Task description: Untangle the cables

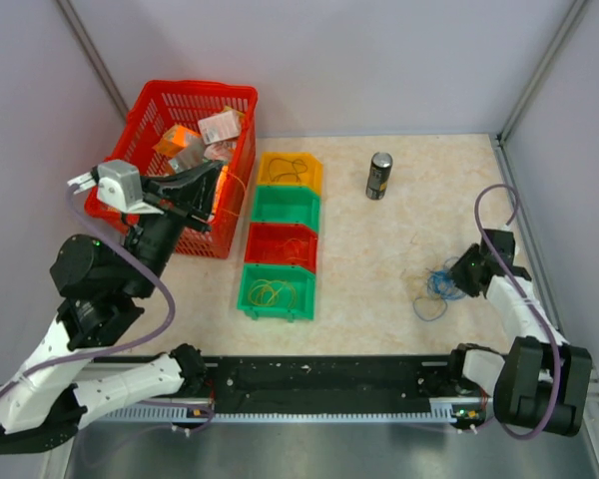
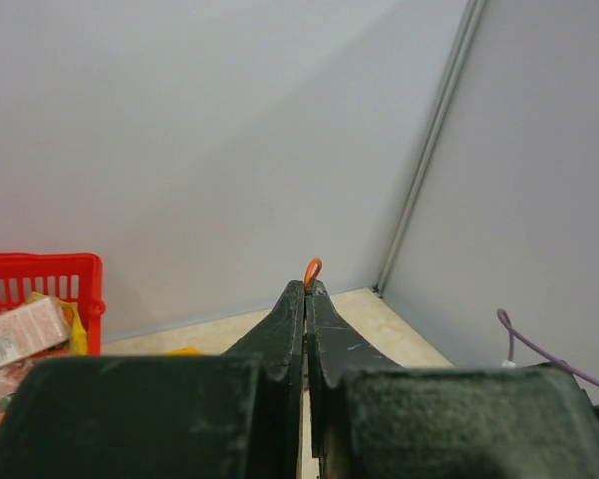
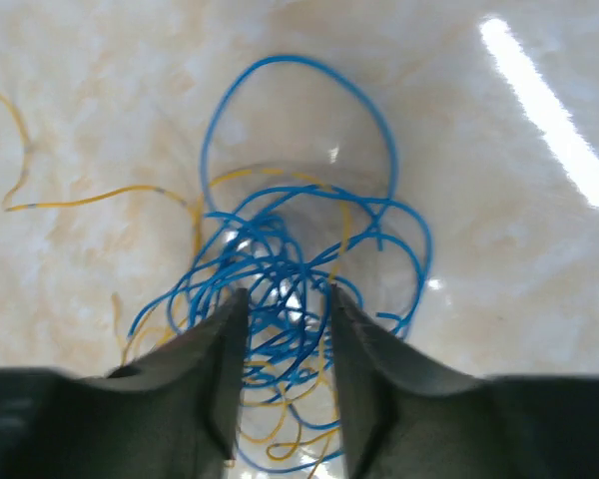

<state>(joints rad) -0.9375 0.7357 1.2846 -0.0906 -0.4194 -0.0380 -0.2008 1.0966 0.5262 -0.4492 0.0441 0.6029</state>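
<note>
A tangle of thin blue and yellow-orange cables (image 3: 280, 249) lies on the table at the right (image 1: 434, 284). My right gripper (image 3: 287, 299) hangs low over it, open, with strands lying between the fingers (image 3: 220, 349) but none pinched. One yellow-orange strand (image 3: 80, 198) trails off to the left. My left gripper (image 2: 307, 291) is raised beside the red basket (image 1: 195, 88) and is shut on an orange cable (image 2: 312, 268), whose small loop sticks out past the fingertips. In the top view the left gripper (image 1: 216, 177) has a thin orange strand hanging from it.
Four small bins stand in a row mid-table: yellow (image 1: 290, 157), green (image 1: 285, 219), red (image 1: 280, 261) and green (image 1: 276, 310), some with loose wires inside. The red basket holds packets. A dark can (image 1: 379, 176) stands at the back. Walls close in on the left and right.
</note>
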